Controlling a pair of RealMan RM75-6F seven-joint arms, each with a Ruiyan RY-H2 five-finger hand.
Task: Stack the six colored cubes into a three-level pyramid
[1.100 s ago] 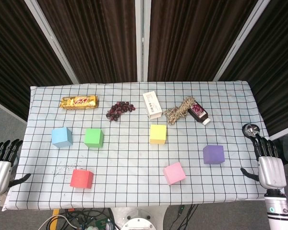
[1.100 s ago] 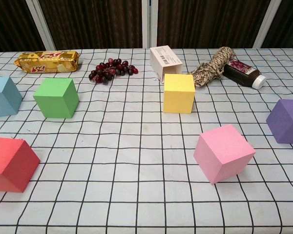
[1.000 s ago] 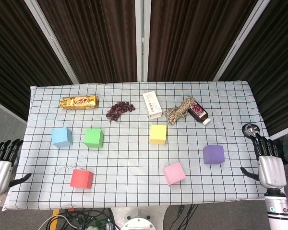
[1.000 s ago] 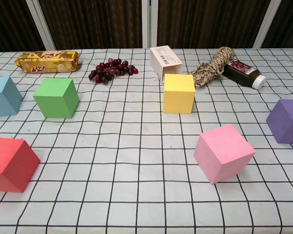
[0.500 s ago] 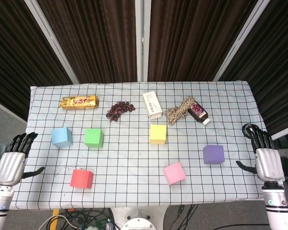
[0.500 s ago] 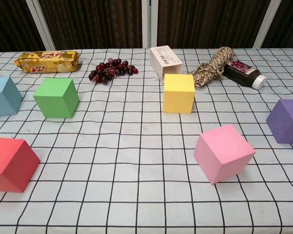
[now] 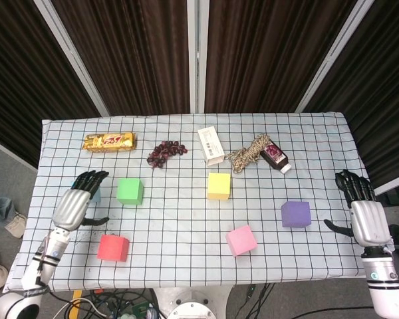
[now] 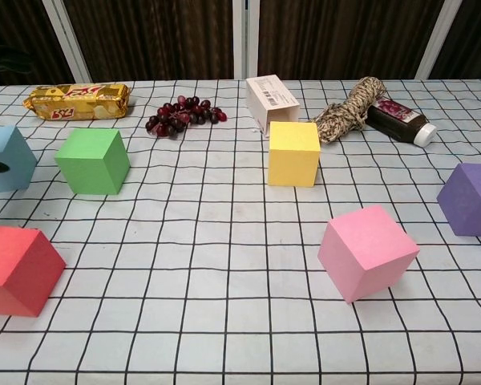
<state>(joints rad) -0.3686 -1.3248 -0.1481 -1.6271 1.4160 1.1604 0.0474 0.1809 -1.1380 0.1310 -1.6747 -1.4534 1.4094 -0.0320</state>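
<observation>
Fingers (image 7: 88,179) of left hand (image 7: 73,205) spread, empty, over light blue foam cube (image 8: 6,159). Right hand (image 7: 364,218) open, empty, over table's right edge. Cubes scattered, unstacked: green (image 7: 130,191), yellow (image 7: 219,185), red (image 7: 113,247), pink (image 7: 241,240), purple (image 7: 296,214). Gold snack wrapper (image 8: 78,100): lettering unreadable.

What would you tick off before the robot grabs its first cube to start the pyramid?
1. All six cubes on the table: ok. Blue cube, green cube, yellow cube, red cube, pink cube, purple cube.
2. Nothing stacked yet: ok, every cube sits alone.
3. Left hand free: ok, holds nothing, over the blue cube.
4. Right hand free: ok, fingers apart at the table edge.
5. Left hand touching the blue cube: cannot tell.
6. Grapes away from the cubes: ok.
</observation>
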